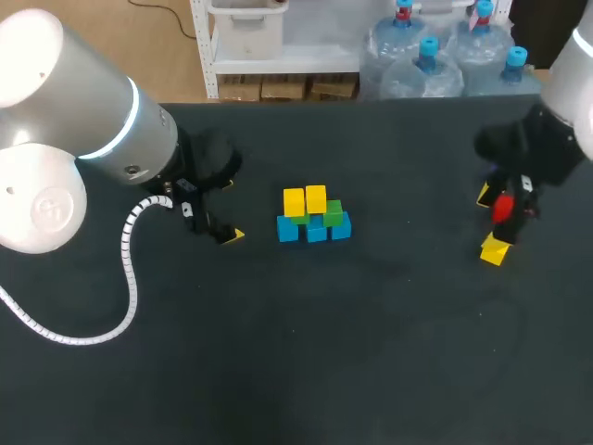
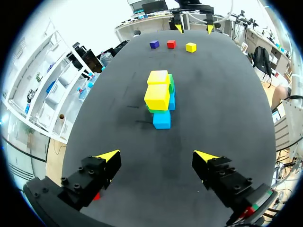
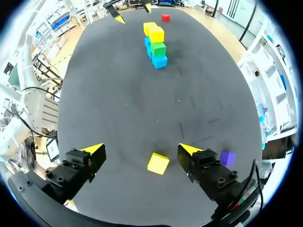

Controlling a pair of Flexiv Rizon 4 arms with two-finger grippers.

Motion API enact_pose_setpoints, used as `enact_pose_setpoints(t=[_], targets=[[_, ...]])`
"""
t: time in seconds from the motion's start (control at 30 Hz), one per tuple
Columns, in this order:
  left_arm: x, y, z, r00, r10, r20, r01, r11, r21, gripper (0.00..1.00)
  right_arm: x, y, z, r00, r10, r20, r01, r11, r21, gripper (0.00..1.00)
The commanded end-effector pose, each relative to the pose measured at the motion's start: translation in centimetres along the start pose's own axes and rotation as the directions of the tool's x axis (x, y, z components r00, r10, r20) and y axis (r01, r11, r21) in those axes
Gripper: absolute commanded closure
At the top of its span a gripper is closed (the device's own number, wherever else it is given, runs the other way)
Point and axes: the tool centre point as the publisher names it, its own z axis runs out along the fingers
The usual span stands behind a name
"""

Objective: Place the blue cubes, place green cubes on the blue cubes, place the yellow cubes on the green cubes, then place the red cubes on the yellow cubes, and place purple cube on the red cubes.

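I am seeing the stack sitting mid-table: three cubes forming its bottom row, more cubes lying on those, and two sitting on top. My left gripper is hanging at its nine o'clock, my right gripper at its three o'clock over a row of three loose cubes, the end cube lying between its fingers.

Purple cube partly behind R jaws.
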Motion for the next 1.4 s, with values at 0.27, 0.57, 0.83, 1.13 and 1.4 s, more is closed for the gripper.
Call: enact_pose_setpoints(t=[0.27,0.57,0.83,1.13,1.4], targets=[[0.1,0.1,0.0,1.000,0.003,0.005,-0.003,1.000,0.004,0.00,0.1,-0.3,-0.2,1.000,0.000,0.003,0.000,1.000,-0.010,0.00],[0.1,0.1,0.0,1.000,0.003,0.005,-0.003,1.000,0.004,0.00,1.6,-1.9,2.4,0.995,0.074,-0.071,-0.077,0.996,-0.036,0.00],[0.1,0.1,0.0,1.000,0.003,0.005,-0.003,1.000,0.004,0.00,4.3,-3.3,2.2,0.980,0.167,-0.112,-0.168,0.986,-0.002,0.00],[0.1,0.1,0.0,1.000,0.003,0.005,-0.003,1.000,0.004,0.00,3.6,-3.2,3.0,0.971,0.130,-0.203,-0.137,0.990,-0.020,0.00],[0.1,0.1,0.0,1.000,0.003,0.005,-0.003,1.000,0.004,0.00,5.2,-3.3,4.1,0.957,0.161,-0.241,-0.176,0.984,-0.041,0.00]])
